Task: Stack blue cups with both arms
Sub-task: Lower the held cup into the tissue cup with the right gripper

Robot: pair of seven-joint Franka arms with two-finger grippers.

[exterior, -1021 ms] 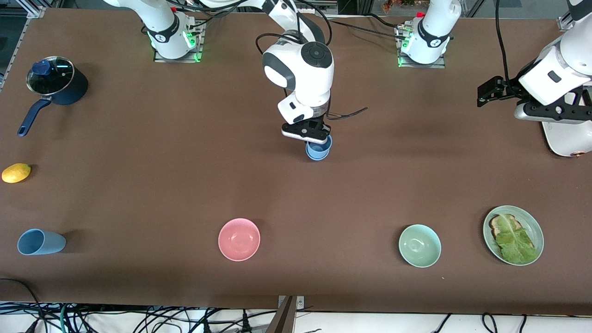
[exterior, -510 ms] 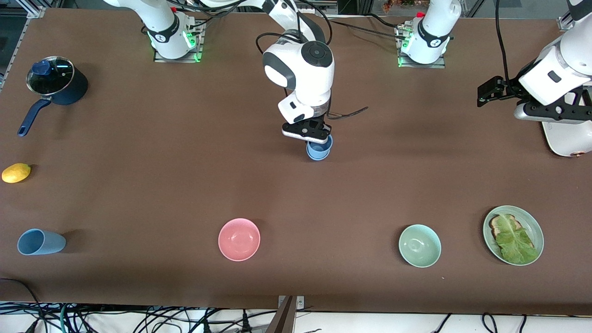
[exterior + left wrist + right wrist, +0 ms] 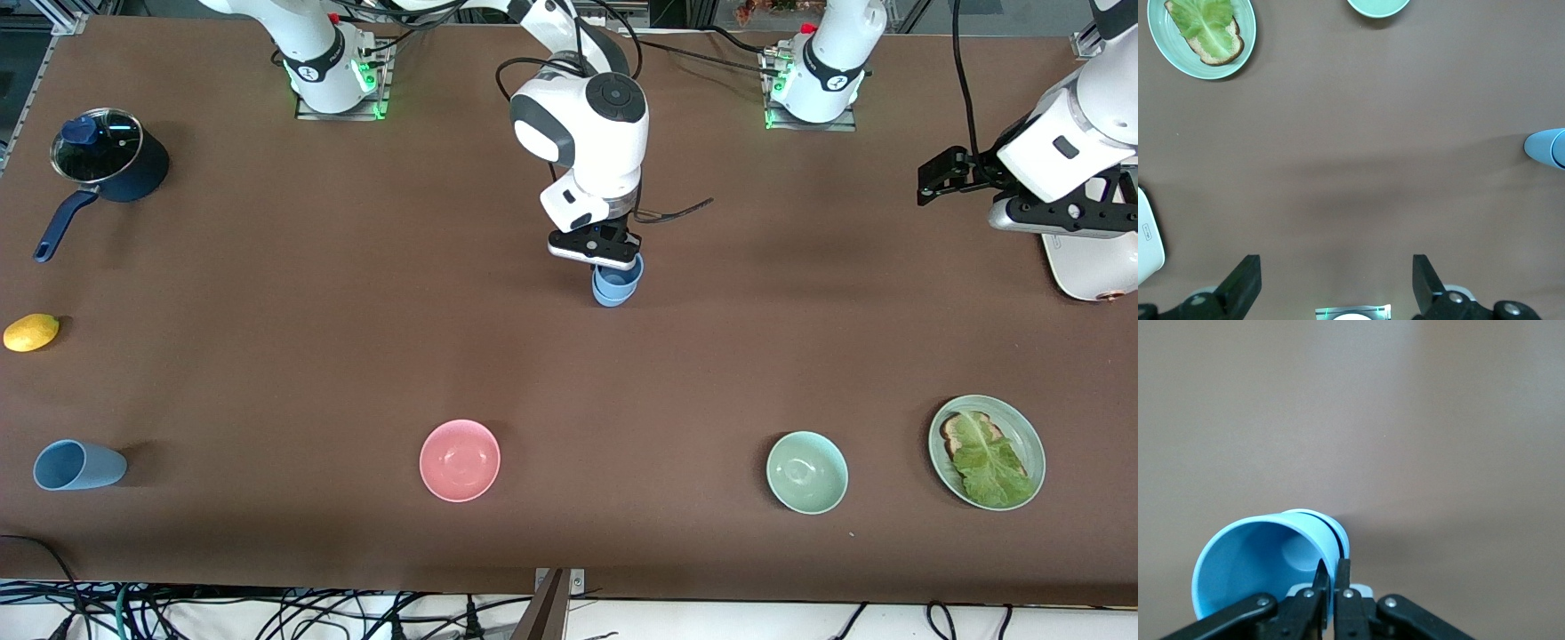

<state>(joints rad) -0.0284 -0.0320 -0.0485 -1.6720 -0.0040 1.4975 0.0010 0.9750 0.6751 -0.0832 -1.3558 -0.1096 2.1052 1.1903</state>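
Three blue cups are in play, and sweeping across the front view from the right arm's end of the table, we start with the dark-blue lidded saucepan [image 3: 109, 166] up near the robots' side, a yellow lemon [image 3: 31, 332] nearer the camera than it, and nearer again a lone blue cup [image 3: 78, 465] standing upright, well apart from both grippers. Next comes the pink bowl [image 3: 460, 460], upright and untouched. At mid-table the right gripper [image 3: 608, 264] points straight down with its fingers [image 3: 1322, 592] pressed together on the rim of the upper blue cup [image 3: 619, 274], one finger inside the wall and one outside, pinching it. That cup sits directly under the gripper, nested in the lower blue cup [image 3: 610, 297], which stands on the table; from the right wrist view the held cup [image 3: 1265, 560] tilts a little, the second cup's rim peeking out around it, and whether the pair is fully seated I cannot tell. Moving on, the mint-green bowl [image 3: 806, 472] sits near the camera's edge, and the green plate [image 3: 1031, 440] with toast and lettuce lies beside it toward the left arm's end. Above that end the left gripper [image 3: 1335, 288] waits in the air over bare table, its fingers [image 3: 1243, 283] spread wide and holding nothing.
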